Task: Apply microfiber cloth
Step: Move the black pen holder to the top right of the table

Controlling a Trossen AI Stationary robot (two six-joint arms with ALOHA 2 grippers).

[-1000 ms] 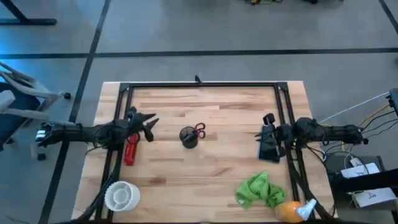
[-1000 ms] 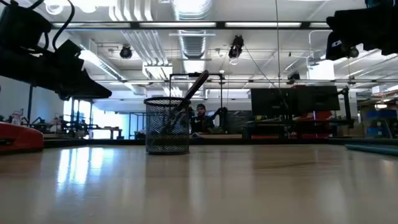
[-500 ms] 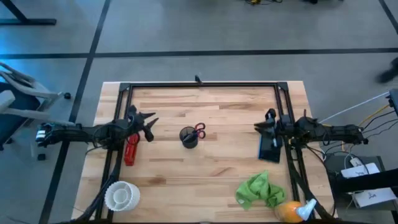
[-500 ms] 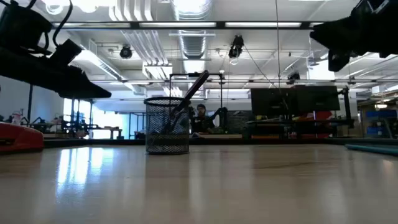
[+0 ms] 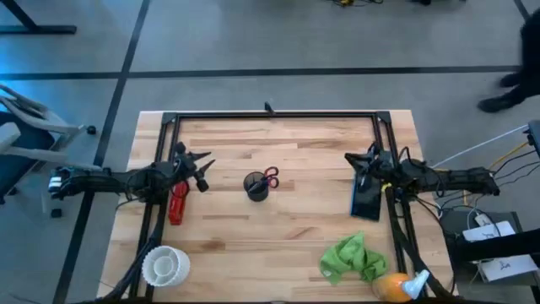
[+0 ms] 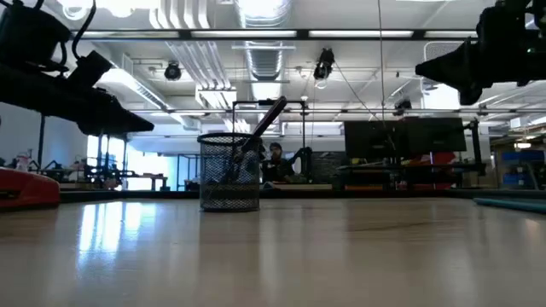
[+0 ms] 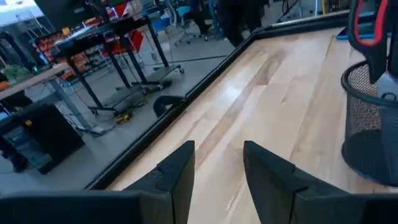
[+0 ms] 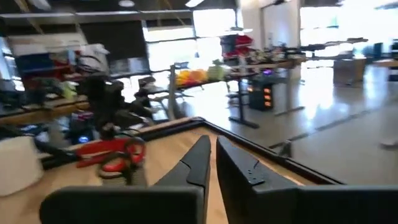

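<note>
The lime-green microfiber cloth (image 5: 350, 257) lies crumpled on the table near the front right, touched by neither gripper. My right gripper (image 5: 352, 159) hovers shut above the table at the right, fingers level and pointing toward the table's left, just beyond the far end of the dark tablet (image 5: 367, 200); its own wrist view shows the right gripper (image 8: 212, 163) with the fingers almost together. My left gripper (image 5: 203, 166) hovers open at the left, pointing toward the mesh cup (image 5: 256, 186); the left wrist view shows the left gripper (image 7: 218, 167) with nothing between its fingers.
An orange spray bottle (image 5: 396, 285) lies by the cloth at the front right corner. A red stapler (image 5: 177, 203) and a white roll (image 5: 164, 264) sit at the left. The mesh cup (image 6: 229, 170) holds red-handled scissors. A black frame (image 5: 270, 115) borders the table.
My right gripper has moved a little toward the table's far edge. The tablet, uncovered now, lies where it was.
</note>
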